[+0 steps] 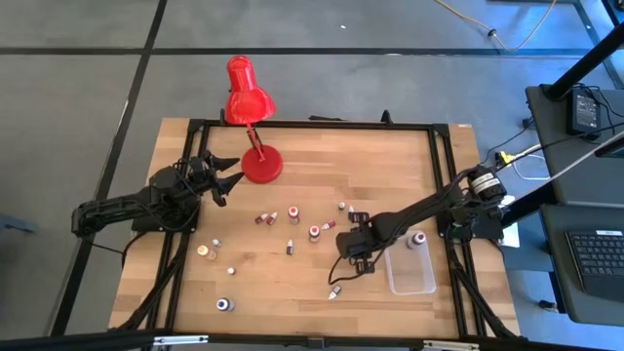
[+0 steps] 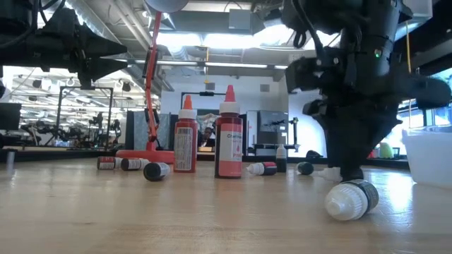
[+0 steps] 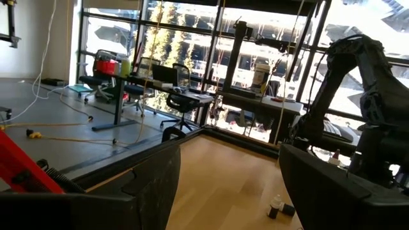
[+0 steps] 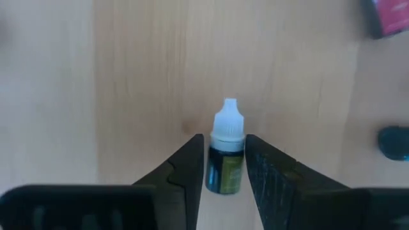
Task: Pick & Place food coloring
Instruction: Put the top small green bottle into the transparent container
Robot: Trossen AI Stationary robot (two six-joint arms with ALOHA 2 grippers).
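R gripper (image 4: 223,169) jaws closed snug on a white-capped food coloring bottle (image 4: 226,153), label unreadable; L gripper (image 1: 226,174) wide open, empty, near red lamp (image 1: 249,97).

Closed fingers (image 3: 153,185) hug a small bottle (image 3: 275,207) on the table (image 3: 223,179).

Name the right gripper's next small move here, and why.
Probably lift straight up. The right gripper has its fingers against both sides of a small white-capped bottle lying on the table; the clear tub sits beside it. The left gripper waits near the lamp.
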